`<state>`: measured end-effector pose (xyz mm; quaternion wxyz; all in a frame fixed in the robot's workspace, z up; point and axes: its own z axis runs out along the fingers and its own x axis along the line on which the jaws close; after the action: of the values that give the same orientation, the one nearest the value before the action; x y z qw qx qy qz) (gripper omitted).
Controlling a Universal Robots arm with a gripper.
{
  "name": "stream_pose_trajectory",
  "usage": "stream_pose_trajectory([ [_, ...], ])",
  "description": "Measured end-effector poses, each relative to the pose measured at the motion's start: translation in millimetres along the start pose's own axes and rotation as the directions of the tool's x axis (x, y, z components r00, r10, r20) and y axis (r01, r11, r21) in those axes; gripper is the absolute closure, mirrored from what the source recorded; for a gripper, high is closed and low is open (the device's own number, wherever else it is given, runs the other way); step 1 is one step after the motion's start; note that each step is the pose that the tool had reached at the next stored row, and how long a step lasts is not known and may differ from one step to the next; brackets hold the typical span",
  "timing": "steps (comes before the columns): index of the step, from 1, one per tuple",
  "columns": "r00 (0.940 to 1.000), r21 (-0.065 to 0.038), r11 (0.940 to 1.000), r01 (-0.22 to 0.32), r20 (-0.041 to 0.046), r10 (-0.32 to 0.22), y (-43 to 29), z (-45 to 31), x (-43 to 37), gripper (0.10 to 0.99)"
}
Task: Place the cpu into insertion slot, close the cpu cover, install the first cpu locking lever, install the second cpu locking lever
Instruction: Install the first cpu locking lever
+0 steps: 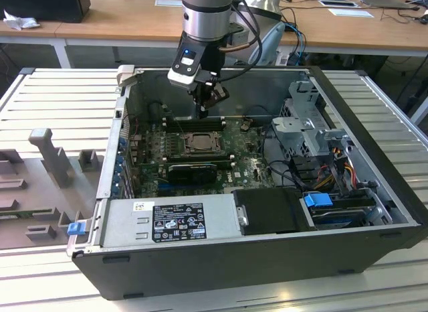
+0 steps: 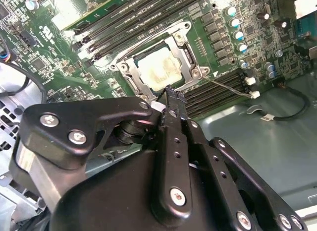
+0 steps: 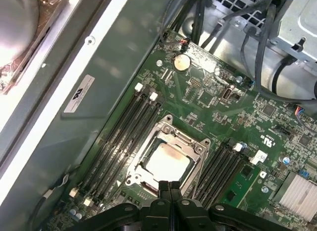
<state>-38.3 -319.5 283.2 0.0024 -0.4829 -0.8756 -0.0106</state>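
The jaws are pressed together with nothing pinched. The gripper (image 3: 170, 187) is held at one edge of the cpu cover (image 3: 182, 140). The cover is laid flat around the cpu (image 3: 166, 161), which is seated in the insertion slot (image 3: 146, 177). The slot is flanked by memory slots (image 3: 124, 137) on the green board (image 3: 208, 99).

In the exterior view a black label (image 1: 178, 221) is sitting on the power supply (image 1: 124, 226), a white sticker (image 1: 143, 206) just beside it; their lettering is proving too small to read. In the first wrist view a white label (image 3: 79, 93) with a dark mark is lying on the case panel (image 3: 116, 62), and a white triangle (image 3: 118, 183) is marking the board (image 3: 208, 108) beside the insertion slot (image 3: 147, 145).
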Motion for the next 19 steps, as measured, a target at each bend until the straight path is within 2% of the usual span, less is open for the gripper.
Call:
stream_pose_trajectory([
  [9, 0.999, 0.0, 0.999, 0.045, -0.0005, -0.045, 0.0, 0.0, 0.0, 0.98],
  [19, 0.995, 0.001, 0.995, 0.1, -0.0012, -0.1, 0.0, 0.0, 0.0, 0.98],
])
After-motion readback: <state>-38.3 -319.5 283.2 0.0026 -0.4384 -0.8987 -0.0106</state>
